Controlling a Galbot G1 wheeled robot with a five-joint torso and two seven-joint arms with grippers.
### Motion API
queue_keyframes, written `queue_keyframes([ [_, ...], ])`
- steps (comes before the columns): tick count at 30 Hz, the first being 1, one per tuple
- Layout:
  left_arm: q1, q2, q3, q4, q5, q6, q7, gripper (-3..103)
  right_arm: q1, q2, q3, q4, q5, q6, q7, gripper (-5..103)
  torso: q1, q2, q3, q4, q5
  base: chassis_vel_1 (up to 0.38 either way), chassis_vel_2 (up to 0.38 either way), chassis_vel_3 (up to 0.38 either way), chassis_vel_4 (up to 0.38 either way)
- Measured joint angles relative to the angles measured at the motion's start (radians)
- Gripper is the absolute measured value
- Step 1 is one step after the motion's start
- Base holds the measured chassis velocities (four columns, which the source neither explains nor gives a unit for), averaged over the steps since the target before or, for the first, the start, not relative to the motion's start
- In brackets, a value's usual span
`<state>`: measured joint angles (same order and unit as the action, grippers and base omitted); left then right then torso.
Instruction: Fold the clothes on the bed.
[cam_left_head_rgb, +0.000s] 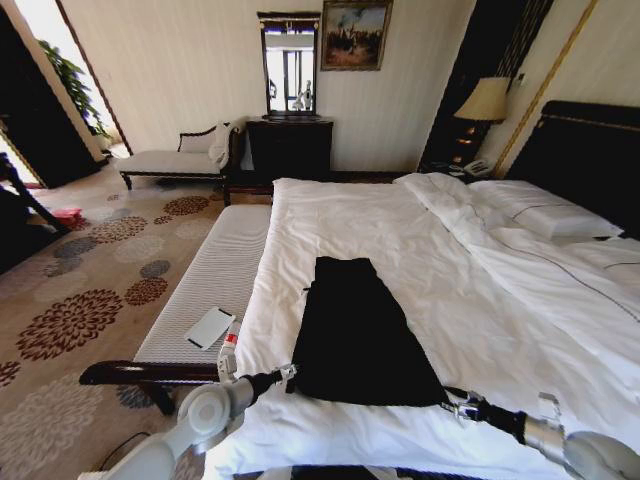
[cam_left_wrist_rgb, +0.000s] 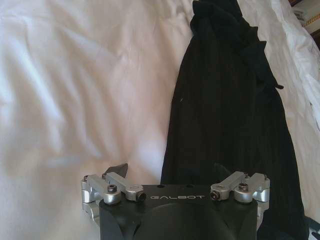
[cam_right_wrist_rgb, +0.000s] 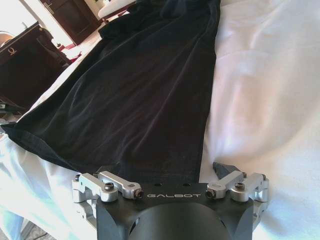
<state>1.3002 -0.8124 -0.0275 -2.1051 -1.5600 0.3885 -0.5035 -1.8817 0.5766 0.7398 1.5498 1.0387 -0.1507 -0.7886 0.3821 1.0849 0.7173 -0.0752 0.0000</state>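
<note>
The clothes are a black T-shirt lying spread out, narrower at the far end, on the white bed, with the near hem close to the bed's front edge. My left gripper sits at the near left corner of the shirt. In the left wrist view it is open, with the shirt's side edge between its spread fingers. My right gripper is at the near right corner. It is open too, straddling the other side edge of the shirt where black cloth meets white sheet.
A grey-white ribbed bench runs along the bed's left side, with a flat white object on it. Pillows and a dark headboard are at the far right. A chaise and dark cabinet stand by the far wall.
</note>
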Motion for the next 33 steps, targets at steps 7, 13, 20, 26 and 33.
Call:
queue_keyframes([
  [7, 0.024, -0.003, 0.013, -0.003, 0.021, 0.002, 0.003, 82, 0.015, -0.008, -0.015, 0.006, 0.003, -0.003, 0.006, 95, 0.000, 0.000, 0.000, 0.0001, 0.0000, 0.000, 0.000, 0.000, 0.000],
  [13, 0.006, -0.024, 0.019, 0.013, 0.028, 0.004, 0.006, 66, 0.017, -0.008, -0.021, 0.017, 0.004, -0.005, 0.008, 82, 0.000, 0.000, 0.000, 0.0001, 0.0000, 0.000, 0.000, 0.000, 0.000],
  [20, 0.001, -0.062, 0.018, 0.017, 0.042, 0.013, 0.011, 34, 0.016, -0.009, -0.022, 0.026, 0.004, -0.005, 0.013, 54, 0.000, 0.000, 0.000, 0.0000, 0.0000, 0.000, 0.000, 0.000, 0.000],
  [26, 0.014, -0.054, 0.010, 0.010, 0.049, 0.014, 0.013, 18, 0.017, -0.011, -0.024, 0.024, 0.001, -0.005, 0.012, 33, 0.000, 0.000, 0.000, 0.0000, 0.0000, 0.000, 0.000, 0.000, 0.000],
  [33, 0.061, -0.018, -0.024, -0.002, 0.058, 0.017, 0.024, 0, 0.021, -0.004, -0.030, 0.020, -0.005, -0.002, -0.002, 2, 0.000, 0.000, 0.000, 0.0000, -0.0001, 0.000, 0.000, 0.000, 0.000],
])
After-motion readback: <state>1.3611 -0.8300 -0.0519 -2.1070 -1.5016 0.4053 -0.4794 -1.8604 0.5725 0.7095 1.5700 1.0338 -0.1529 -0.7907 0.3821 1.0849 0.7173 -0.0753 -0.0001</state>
